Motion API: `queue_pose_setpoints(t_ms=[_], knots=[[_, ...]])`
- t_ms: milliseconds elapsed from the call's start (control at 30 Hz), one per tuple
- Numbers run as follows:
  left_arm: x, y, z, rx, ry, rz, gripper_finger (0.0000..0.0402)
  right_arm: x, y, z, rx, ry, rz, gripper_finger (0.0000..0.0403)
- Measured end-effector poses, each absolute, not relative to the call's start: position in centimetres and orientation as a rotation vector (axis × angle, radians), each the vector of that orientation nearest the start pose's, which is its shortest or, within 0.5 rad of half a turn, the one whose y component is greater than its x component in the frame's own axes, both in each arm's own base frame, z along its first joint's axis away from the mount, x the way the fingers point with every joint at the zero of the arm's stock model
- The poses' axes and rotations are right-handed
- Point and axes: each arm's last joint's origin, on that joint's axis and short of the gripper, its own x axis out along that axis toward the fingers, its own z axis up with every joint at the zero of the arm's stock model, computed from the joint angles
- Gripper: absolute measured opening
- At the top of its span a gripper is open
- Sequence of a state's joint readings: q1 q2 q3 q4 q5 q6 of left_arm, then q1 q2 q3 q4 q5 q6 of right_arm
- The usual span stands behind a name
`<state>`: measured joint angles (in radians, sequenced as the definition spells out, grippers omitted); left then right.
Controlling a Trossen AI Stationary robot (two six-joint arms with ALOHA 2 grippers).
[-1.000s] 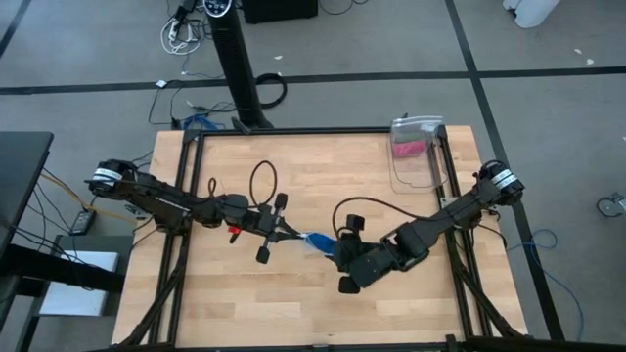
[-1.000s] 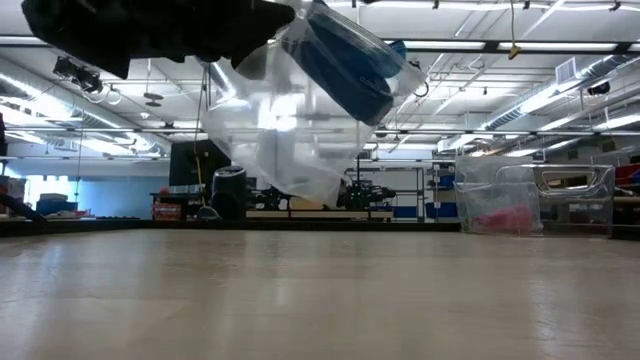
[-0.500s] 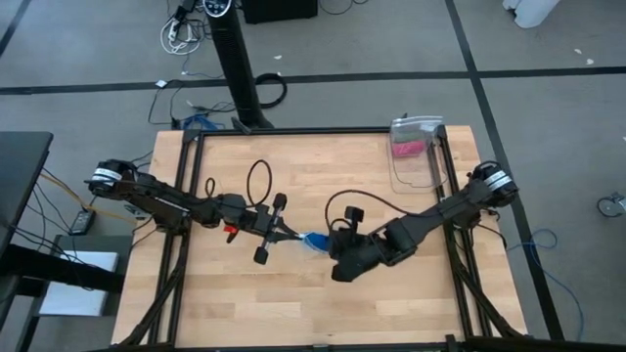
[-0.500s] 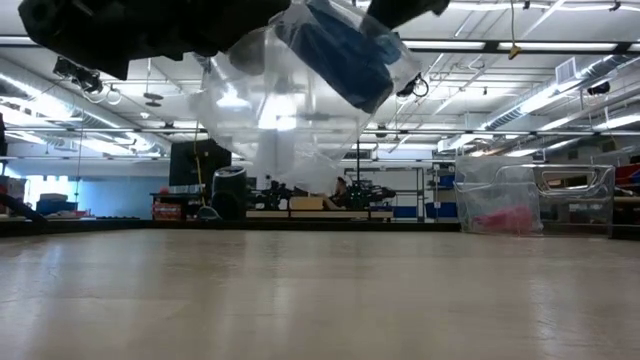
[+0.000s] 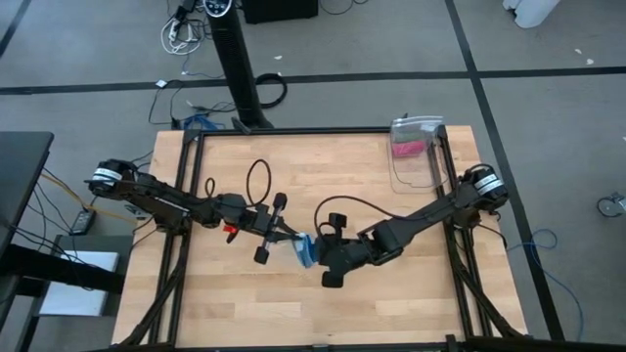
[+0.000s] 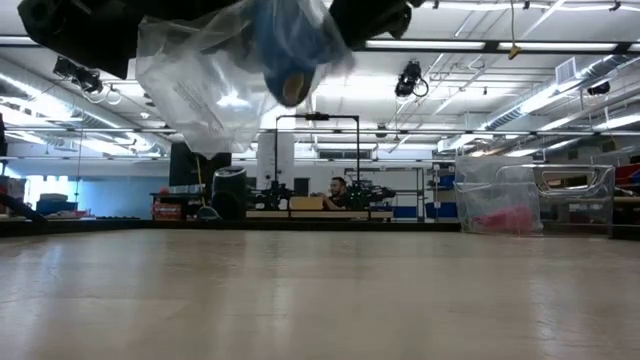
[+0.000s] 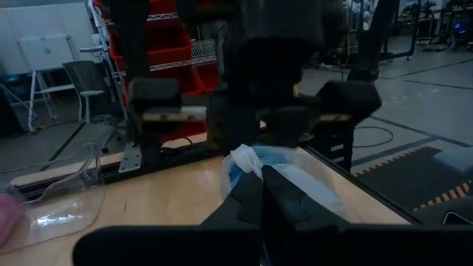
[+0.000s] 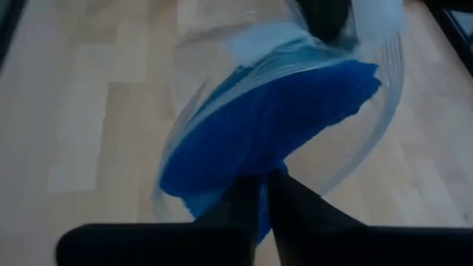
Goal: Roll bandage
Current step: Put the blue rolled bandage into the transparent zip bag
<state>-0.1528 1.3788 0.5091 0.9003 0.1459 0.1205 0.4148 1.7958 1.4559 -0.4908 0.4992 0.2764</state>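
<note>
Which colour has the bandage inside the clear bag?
Bright blue. The bandage shows best in the right wrist view, inside the clear bag.

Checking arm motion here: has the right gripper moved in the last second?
Yes. The right gripper moved left, farther from the clear bin, toward the left gripper.

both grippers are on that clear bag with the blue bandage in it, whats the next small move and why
Probably the right gripper should ease away from the left gripper to draw the bandage out. It is a blue roll inside a clear plastic bag, held in the air above the table. The left gripper is shut on the bag's edge; the right gripper is closed on the blue bandage through the plastic.
</note>
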Motion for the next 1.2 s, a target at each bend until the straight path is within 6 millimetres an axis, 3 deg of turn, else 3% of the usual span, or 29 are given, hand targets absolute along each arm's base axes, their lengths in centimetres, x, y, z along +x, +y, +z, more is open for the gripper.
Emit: queue_pose_setpoints(t_ms=[167,300,500,600,867,1200], knots=[[26.5,-4.5,21.4,0.123,-0.035,-0.298,0.0001,35.3,15.4,27.1,-0.109,0.74,-0.198,0.0091],[26.0,-4.4,20.8,0.123,-0.042,-0.298,0.0001,33.0,16.6,28.8,-0.165,0.694,-0.268,0.0132],[24.3,-4.2,20.0,0.103,-0.148,-0.329,0.0001,29.7,18.3,31.0,-0.237,0.575,-0.391,0.0149],[23.5,-4.1,19.7,0.095,-0.2,-0.327,0.0001,28.9,18.6,31.0,-0.235,0.538,-0.428,0.0148],[22.1,-4.0,20.0,0.084,-0.33,-0.358,0.0001,29.6,18.7,27.7,-0.168,0.465,-0.393,0.0151],[22.0,-4.0,20.3,0.086,-0.368,-0.362,0.0001,30.7,18.3,27.6,-0.137,0.409,-0.329,0.0129]])
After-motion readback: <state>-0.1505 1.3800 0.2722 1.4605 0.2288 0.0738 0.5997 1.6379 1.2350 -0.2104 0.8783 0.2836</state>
